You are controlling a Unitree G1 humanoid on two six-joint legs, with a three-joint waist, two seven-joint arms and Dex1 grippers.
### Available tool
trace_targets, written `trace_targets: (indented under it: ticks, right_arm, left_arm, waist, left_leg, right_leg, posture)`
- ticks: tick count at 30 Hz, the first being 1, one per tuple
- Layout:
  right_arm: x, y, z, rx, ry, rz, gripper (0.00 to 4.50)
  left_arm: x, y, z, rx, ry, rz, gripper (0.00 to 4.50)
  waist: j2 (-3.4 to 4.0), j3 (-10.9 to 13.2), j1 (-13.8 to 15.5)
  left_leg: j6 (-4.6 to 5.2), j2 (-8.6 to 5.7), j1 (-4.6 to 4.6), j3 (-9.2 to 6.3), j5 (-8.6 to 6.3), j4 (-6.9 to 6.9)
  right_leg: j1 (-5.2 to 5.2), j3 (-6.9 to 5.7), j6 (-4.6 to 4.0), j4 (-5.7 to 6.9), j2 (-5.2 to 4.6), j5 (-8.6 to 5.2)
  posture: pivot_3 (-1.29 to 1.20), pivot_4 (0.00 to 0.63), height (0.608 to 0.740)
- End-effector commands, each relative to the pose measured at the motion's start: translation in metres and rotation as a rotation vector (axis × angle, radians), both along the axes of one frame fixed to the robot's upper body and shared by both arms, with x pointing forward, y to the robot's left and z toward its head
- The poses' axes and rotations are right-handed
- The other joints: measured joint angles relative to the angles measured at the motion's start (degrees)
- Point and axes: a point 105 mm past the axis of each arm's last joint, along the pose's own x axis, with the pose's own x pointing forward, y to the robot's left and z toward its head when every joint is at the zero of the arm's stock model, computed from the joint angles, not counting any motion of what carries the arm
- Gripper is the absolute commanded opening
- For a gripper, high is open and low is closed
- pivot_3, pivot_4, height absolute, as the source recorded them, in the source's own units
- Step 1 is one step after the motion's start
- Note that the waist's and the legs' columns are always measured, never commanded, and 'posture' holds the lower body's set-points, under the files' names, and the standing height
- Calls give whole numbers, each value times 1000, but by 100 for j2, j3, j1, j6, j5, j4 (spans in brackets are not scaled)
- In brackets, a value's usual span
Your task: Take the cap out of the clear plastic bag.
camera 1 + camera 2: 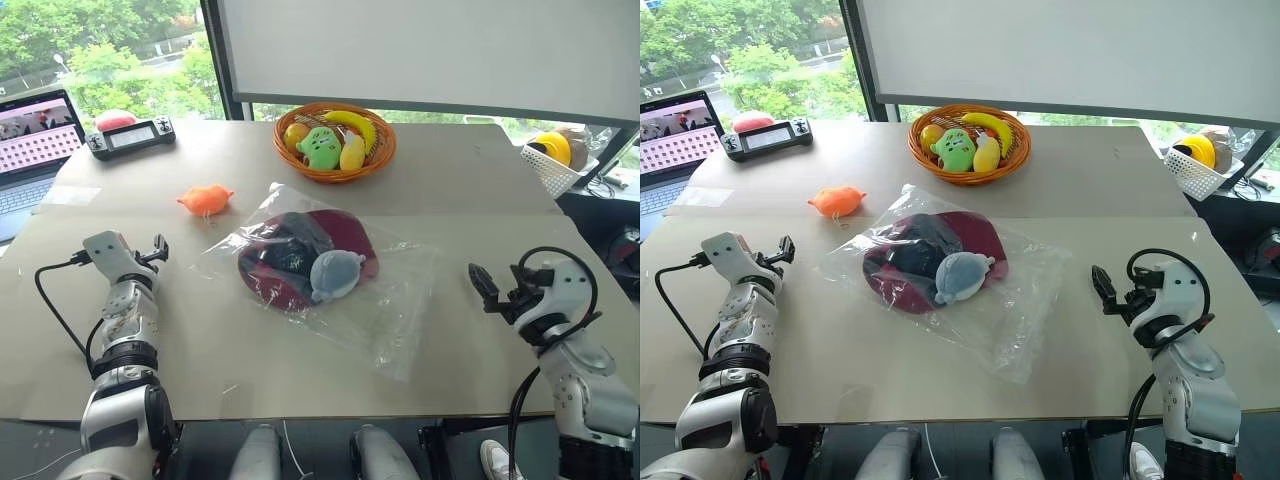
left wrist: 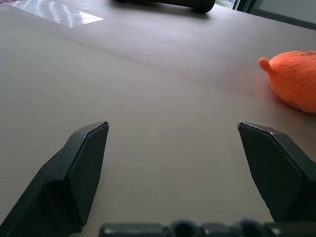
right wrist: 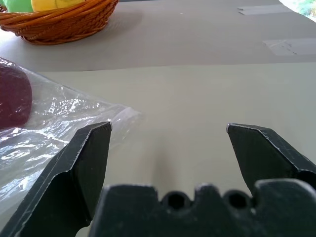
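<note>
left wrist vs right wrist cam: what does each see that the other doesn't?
Left wrist view only: the orange plush toy off to one side of the open left gripper, and part of a black handheld controller further back.

Right wrist view only: a corner of the clear plastic bag with the dark red cap inside it, and the wicker fruit basket beyond the open right gripper.

Both: the beige table ahead, with nothing held between the black fingers.
</note>
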Motion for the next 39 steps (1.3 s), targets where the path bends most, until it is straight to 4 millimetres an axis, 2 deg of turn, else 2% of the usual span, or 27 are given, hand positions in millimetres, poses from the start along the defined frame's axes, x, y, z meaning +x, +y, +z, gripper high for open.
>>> trace_targets:
  ticks: [1, 9, 11, 12, 14, 17, 20, 22, 24, 26, 27, 28, 30, 32, 34, 38, 39]
  right_arm:
    - [1, -2, 16, -30, -62, -7, 4471]
    - [-1, -8, 15, -38, -55, -40, 4471]
    - [0, -1, 19, -72, -51, 0, 4471]
    - [1, 4, 24, -74, -57, 24, 4471]
    - [4, 13, 35, -88, -69, 84, 4471]
    - [4, 34, 56, -111, -84, 249, 4471]
    - [-2, 61, 72, -161, -70, 452, 4471]
    - [-13, 87, 82, -194, -49, 656, 4471]
    - [-22, 103, 87, -212, -30, 794, 4471]
    - [-27, 114, 89, -243, -18, 891, 4471]
    - [-29, 119, 89, -261, -11, 936, 4471]
    - [-31, 129, 88, -301, -6, 1010, 4471]
    - [-32, 140, 86, -347, 2, 1088, 4471]
    - [-20, 159, 70, -558, 7, 1149, 4471]
    - [-10, 169, 52, -776, -1, 1179, 4471]
    - [12, 182, 41, -1074, -116, 1138, 4471]
    - [17, 184, 40, -1149, -151, 1127, 4471]
  left_arm:
    - [4, -2, 13, 6, -54, -11, 4500]
    - [9, -9, 8, -14, -41, -35, 4500]
    - [13, -12, 12, -18, -55, -38, 4500]
    - [16, -17, 16, -14, -71, -62, 4500]
    - [24, -40, 39, 75, -135, -196, 4500]
    - [26, -82, 82, 143, -255, -500, 4500]
    - [-1, -116, 114, 221, -292, -852, 4500]
    - [-44, -130, 135, 225, -241, -1196, 4500]
    - [-84, -137, 135, 223, -103, -1468, 4500]
    - [-112, -137, 135, 270, -40, -1612, 4500]
    - [-117, -136, 138, 270, -42, -1642, 4500]
    - [-114, -133, 138, 246, -17, -1631, 4500]
    - [-106, -129, 138, 209, 15, -1603, 4500]
    - [-103, -133, 125, 269, 55, -1609, 4500]
    - [-102, -137, 122, 282, 50, -1623, 4500]
    - [-107, -146, 121, 268, 45, -1661, 4500]
    - [-109, -147, 120, 262, 49, -1671, 4500]
  waist:
    - [0, 0, 0]
    - [0, 0, 11]
    - [2, 0, 16]
    - [2, 0, 17]
    - [2, 1, 13]
    - [5, 12, 8]
    - [10, 24, -33]
    - [17, 31, -173]
    - [29, 56, -319]
    - [49, 68, -341]
    - [66, 79, -307]
    - [77, 86, -278]
    - [80, 94, -224]
    - [76, 97, -215]
    - [76, 97, -223]
    - [73, 98, -166]
    - [74, 98, -159]
  left_leg:
    - [0, 0, 0, 0, 0, 0]
    - [0, -1, 1, 0, 0, 0]
    - [0, -1, 1, 0, 0, 1]
    - [0, -2, 1, 0, 0, 1]
    - [0, -1, 0, 0, 0, 3]
    - [0, -1, -3, 0, 0, 5]
    - [-2, 0, -13, -2, 1, 2]
    - [-1, 3, -8, -2, 1, -6]
    - [-1, 10, -8, 1, -2, -13]
    - [1, 14, 0, 3, -4, -16]
    - [2, 14, 3, 4, -4, -14]
    - [2, 12, 10, 5, -4, -9]
    - [7, 18, 10, 8, 0, 3]
    - [24, 23, 4, 7, 11, 5]
    - [23, 22, 9, 14, 12, 12]
    - [22, 22, -64, 16, 11, 12]
    - [22, 21, -91, 16, 11, 16]
  right_leg:
    - [0, 0, 0, 0, 0, 0]
    - [1, 0, 1, 0, 0, -1]
    - [1, 0, 2, 0, 0, -1]
    - [1, 0, 3, 0, 0, -2]
    - [2, 0, 5, 0, 0, -3]
    - [0, 0, 2, 0, 1, -1]
    - [-4, -1, -18, -2, 1, 10]
    - [-4, 0, -21, -3, 2, 9]
    - [-9, 5, -27, -2, 6, 4]
    - [-10, 6, -32, 3, 8, -2]
    - [-7, 5, -31, 4, 7, -5]
    - [0, 5, 5, 5, 5, -26]
    - [3, -3, 7, 7, 6, -30]
    - [-1, -5, 6, 7, 13, -30]
    - [3, -1, 6, 6, 11, -29]
    - [-68, 0, 5, 11, 10, -27]
    - [-96, 1, -27, 20, 9, -7]
  posture:
    - [0, 150, 735]
    - [0, 150, 735]
    - [0, 150, 735]
    - [0, 150, 735]
    - [0, 150, 735]
    - [0, 150, 735]
    - [0, 150, 735]
    - [0, 150, 735]
    - [0, 150, 735]
    - [0, 150, 735]
    - [0, 150, 735]
    - [0, 150, 735]
    - [0, 150, 735]
    - [0, 150, 735]
    - [0, 150, 735]
    - [0, 150, 735]
    - [0, 150, 735]
